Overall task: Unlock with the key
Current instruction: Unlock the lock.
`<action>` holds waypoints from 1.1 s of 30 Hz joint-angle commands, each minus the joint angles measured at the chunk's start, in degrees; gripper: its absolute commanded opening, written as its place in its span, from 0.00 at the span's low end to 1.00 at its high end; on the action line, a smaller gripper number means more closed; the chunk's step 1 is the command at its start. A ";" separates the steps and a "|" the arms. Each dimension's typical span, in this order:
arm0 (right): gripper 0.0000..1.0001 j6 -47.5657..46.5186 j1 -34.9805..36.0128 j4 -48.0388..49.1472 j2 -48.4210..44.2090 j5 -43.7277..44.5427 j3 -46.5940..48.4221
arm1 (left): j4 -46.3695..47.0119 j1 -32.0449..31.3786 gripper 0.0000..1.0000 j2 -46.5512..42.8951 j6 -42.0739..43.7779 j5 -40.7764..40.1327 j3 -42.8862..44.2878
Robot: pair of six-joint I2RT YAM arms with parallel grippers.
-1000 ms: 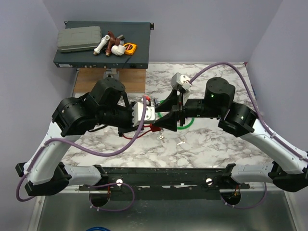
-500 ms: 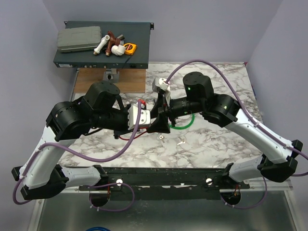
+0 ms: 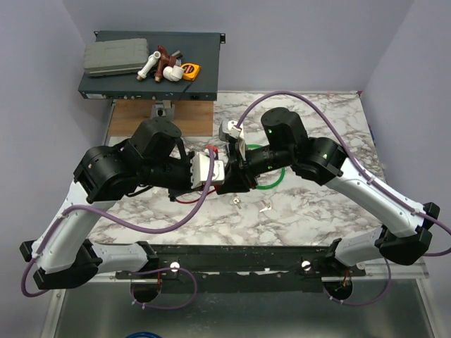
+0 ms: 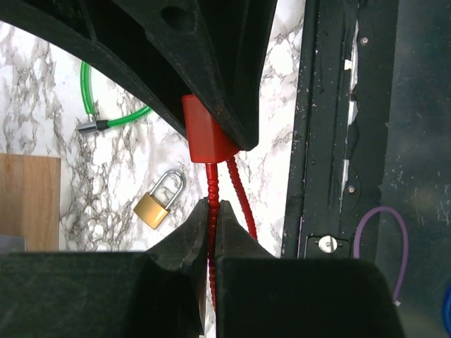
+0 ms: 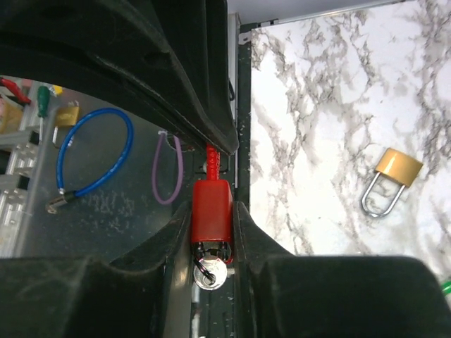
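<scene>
The left gripper is pinching the red cable, apparently steadying it. The right gripper is squeezing the red lock body between its fingers, bracing it for unlocking. What looks like the key is lying loose on the marble table nearby.

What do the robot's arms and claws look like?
The left arm and right arm: white lower parts, chunky black joints, looping purple cables. A green light glows on the right one. The left claw and right claw are black wedges.
</scene>
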 commanded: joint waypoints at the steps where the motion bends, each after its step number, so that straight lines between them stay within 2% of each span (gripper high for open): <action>1: 0.08 -1.01 -0.20 1.45 0.12 2.08 -1.04 | 0.70 -0.52 0.00 0.25 0.15 -0.03 0.52; 3: 0.01 -0.03 -0.20 4.71 -0.80 2.79 -3.44 | 1.06 -0.69 0.00 0.50 -0.02 0.22 0.39; 9: 0.01 6.91 -0.16 20.18 -4.92 3.19 -14.58 | 3.09 -0.97 0.00 1.45 -1.16 1.26 0.46; 15: 0.01 18.51 -0.21 49.48 -13.84 9.52 -32.69 | 3.75 -1.07 0.00 2.14 -1.29 1.64 -0.01; 21: 0.01 27.87 -0.15 68.85 -17.65 14.95 -44.91 | 3.22 -1.07 0.00 1.30 -0.86 1.64 -1.67; 27: 0.01 31.57 -0.22 79.45 -20.23 23.60 -51.62 | -0.09 -1.08 0.00 -0.35 1.27 5.09 -2.95; 33: 0.01 27.54 -1.54 72.97 -24.14 24.04 -49.52 | -0.88 -0.98 0.00 -4.99 4.07 -2.04 -8.71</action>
